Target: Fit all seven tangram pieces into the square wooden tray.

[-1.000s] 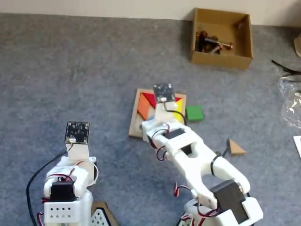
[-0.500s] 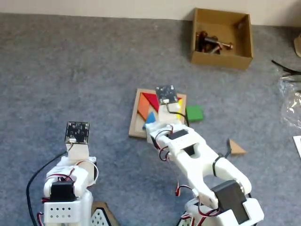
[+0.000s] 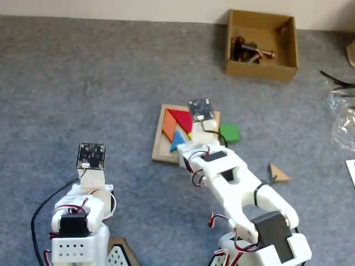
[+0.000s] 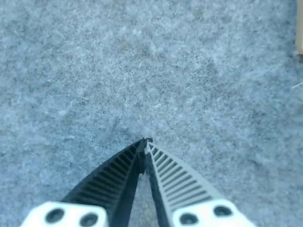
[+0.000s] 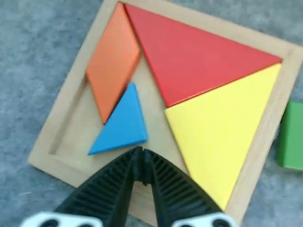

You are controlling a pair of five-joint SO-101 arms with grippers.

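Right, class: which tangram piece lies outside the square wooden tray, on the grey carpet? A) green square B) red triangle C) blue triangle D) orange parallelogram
A: the green square piece rests on the grey carpet beside the square wooden tray, whereas the blue triangle, orange parallelogram and large red triangle lie inside it.

Both arms: white plastic shells, blocky links. Left arm (image 3: 77,219): square black circuit board (image 3: 91,155), pale dots at its corners. Just behind that board a white bracket, then thin red wires (image 3: 77,208), a black motor block (image 3: 72,224), and a white base (image 3: 69,249) with rows of small holes. Thick black cable (image 3: 37,216) curves out well behind the board. Right arm (image 3: 233,183): second board (image 3: 201,109), red and black leads (image 3: 195,172), black strap (image 3: 256,191). Left gripper (image 4: 146,141) and right gripper (image 5: 142,153): black ribbed fingers tapering to points, white mounts with dark screw holes
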